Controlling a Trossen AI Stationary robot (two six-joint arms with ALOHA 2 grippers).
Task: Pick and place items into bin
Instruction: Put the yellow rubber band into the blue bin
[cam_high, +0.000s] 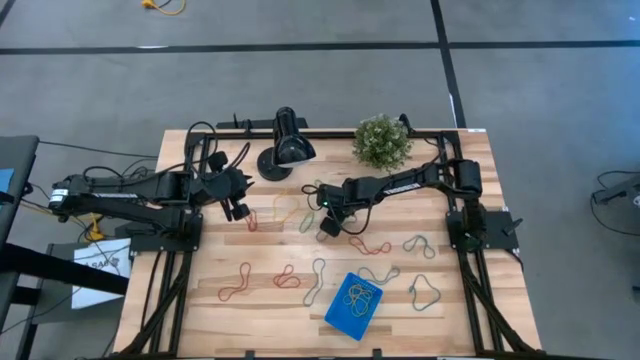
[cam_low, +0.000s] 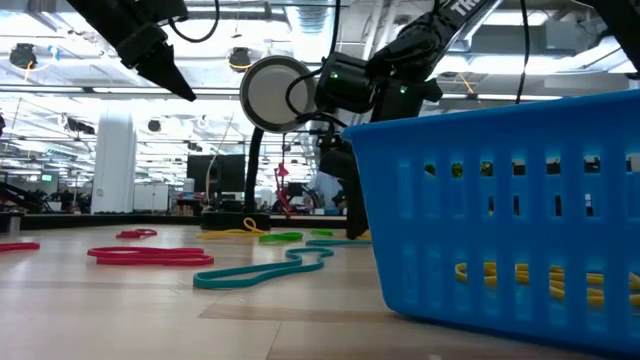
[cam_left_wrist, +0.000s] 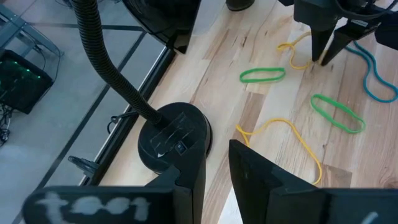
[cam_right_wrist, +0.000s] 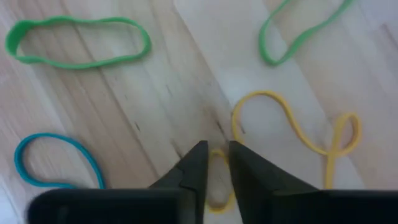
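Many limp rubber bands lie flat on the wooden table: green (cam_right_wrist: 74, 43), teal (cam_right_wrist: 56, 158), red (cam_low: 150, 257) and yellow (cam_left_wrist: 292, 140). The blue bin (cam_high: 353, 305) sits near the table's near edge with several bands inside; it fills the right of the low view (cam_low: 500, 220). My right gripper (cam_right_wrist: 216, 148) is down at the table's middle (cam_high: 327, 226), closing on a yellow band (cam_right_wrist: 292, 124). My left gripper (cam_high: 240, 212) hangs raised above the table left of it, partly open and holding nothing (cam_left_wrist: 216, 155). My right gripper is about to pinch the yellow band by one looped end (cam_right_wrist: 217, 157) between its two fingertips. The fingers come from above, pointing down, tips at the table (cam_left_wrist: 320, 59). The rest of the band lies slack on the wood.
A black lamp (cam_high: 285, 150) and a green plant (cam_high: 382, 140) stand at the far edge. Loose bands lie scattered between the arms and toward the near edge (cam_high: 315, 280). Bare wood shows left of the bin (cam_high: 200, 320).
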